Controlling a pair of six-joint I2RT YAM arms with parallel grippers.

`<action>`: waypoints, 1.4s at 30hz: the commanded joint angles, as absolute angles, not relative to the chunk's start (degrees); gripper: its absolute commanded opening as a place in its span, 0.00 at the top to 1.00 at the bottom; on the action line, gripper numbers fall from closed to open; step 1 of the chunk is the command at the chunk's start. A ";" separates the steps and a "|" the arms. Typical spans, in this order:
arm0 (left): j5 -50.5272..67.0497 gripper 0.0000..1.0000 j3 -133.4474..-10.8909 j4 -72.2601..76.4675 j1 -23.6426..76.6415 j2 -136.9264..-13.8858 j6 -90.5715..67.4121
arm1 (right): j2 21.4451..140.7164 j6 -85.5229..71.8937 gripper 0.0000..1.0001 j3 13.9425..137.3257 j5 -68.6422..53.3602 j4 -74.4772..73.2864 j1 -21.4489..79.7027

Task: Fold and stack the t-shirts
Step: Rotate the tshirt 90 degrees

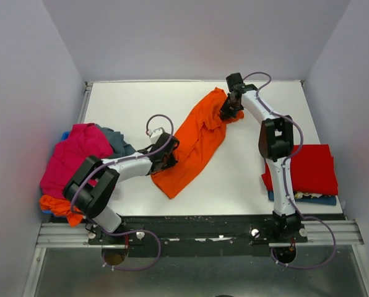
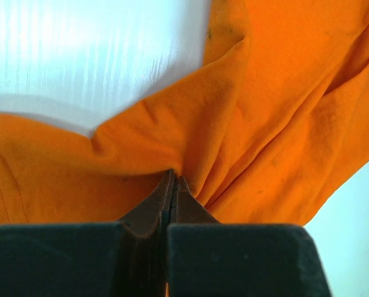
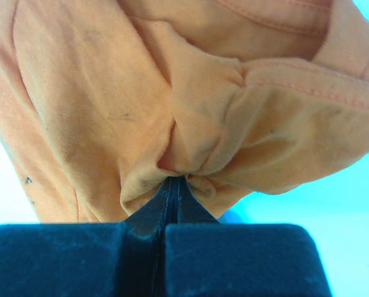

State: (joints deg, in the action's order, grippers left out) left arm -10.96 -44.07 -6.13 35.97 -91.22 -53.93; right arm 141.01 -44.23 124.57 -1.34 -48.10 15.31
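**White tabletop, orange t-shirt pinched at both ends**

Pale walls are closing in the tabletop on three sides. The orange t-shirt is lying bunched across its middle, its long axis running diagonally from far right to near left. I am gripping it with both arms. The right pincer is clamping a gathered fold at the far end, its jaws pressed together on the cloth. The left pincer is biting the shirt's left edge toward the near end, likewise closed tight on a pleat. Each pincer is sitting nearer its own end of that diagonal, so I am judging that drawing them apart along it would stretch the shirt flat for folding. A magenta t-shirt is topping a loose heap at the left edge. A folded red t-shirt is resting on a blue t-shirt at the right.
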 commanded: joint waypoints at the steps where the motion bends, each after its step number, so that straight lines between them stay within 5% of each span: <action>1: -8.44 1.00 -39.47 -14.77 37.70 -91.06 -56.34 | 142.74 -43.33 0.99 126.30 -0.62 -49.75 15.03; 27: -10.11 1.00 -34.81 -12.22 48.86 -85.69 -67.14 | 147.65 -40.87 0.99 134.64 -3.07 -49.31 11.69; 42: -9.40 1.00 -33.74 1.04 58.97 -89.73 -76.20 | 152.66 -39.29 0.99 141.59 -6.23 -46.94 9.93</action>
State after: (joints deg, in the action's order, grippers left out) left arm -11.94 -34.00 1.48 56.29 -84.97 -74.02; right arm 149.69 -41.10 138.58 -4.49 -48.34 10.52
